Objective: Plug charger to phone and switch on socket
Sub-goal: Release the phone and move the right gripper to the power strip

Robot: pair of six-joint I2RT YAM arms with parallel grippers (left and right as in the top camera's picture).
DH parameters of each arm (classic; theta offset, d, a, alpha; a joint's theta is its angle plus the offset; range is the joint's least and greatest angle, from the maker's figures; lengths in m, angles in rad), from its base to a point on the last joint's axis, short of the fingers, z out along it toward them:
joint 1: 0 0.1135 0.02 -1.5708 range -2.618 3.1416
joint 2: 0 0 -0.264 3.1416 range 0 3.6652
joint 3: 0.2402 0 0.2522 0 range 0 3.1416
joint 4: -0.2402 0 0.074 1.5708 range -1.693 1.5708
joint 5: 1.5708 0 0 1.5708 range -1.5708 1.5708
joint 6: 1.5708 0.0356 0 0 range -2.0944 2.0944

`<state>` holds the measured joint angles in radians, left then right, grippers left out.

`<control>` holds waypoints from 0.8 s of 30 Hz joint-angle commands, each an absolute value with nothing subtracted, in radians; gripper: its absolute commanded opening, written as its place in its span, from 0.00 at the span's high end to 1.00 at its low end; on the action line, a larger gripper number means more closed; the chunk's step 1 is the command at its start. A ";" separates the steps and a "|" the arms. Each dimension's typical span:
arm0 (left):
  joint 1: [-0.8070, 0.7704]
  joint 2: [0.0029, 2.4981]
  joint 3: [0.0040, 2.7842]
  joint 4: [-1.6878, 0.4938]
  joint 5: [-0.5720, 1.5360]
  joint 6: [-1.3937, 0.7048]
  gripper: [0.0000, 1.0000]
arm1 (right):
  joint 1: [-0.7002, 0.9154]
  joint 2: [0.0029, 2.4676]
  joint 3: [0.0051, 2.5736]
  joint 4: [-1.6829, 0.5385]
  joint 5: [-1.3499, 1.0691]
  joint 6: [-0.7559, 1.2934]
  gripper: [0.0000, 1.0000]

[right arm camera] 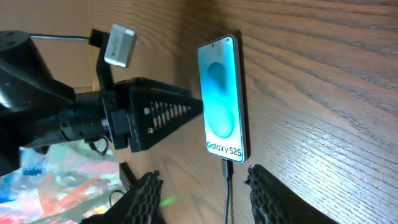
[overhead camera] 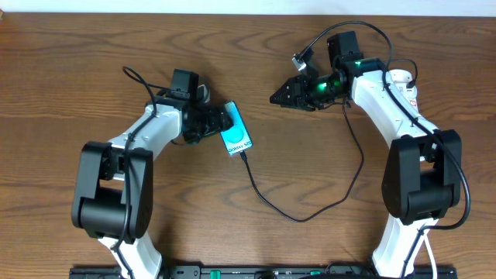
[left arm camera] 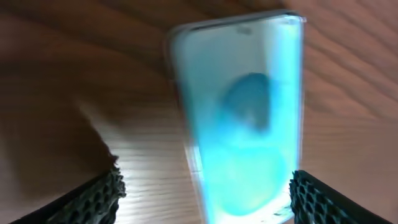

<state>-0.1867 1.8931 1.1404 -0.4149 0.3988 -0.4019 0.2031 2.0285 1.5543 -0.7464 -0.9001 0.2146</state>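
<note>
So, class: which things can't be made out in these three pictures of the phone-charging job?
The socket: overhead, partly hidden by the right arm, so its switch state is unknown.
The charger's far end: overhead, the charger disappears under the right arm.
Screen text: left wrist view, the phone is blurred.
Finger bases: left wrist view, the left gripper is cut off by the bottom edge.

Robotics lab bench, wood-grain table (overhead camera: pixel 62 46), two mounted robot arms (overhead camera: pixel 147 132)
</note>
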 commanded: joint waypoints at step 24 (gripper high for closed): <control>-0.180 1.338 1.156 -0.781 0.137 -0.355 0.03 | -0.297 1.605 1.556 -1.083 -0.363 0.141 0.53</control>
<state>-0.1848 1.3296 1.1473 -0.7780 0.1505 -0.3698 -0.1970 1.5749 1.5558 -1.0630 -0.4534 0.1478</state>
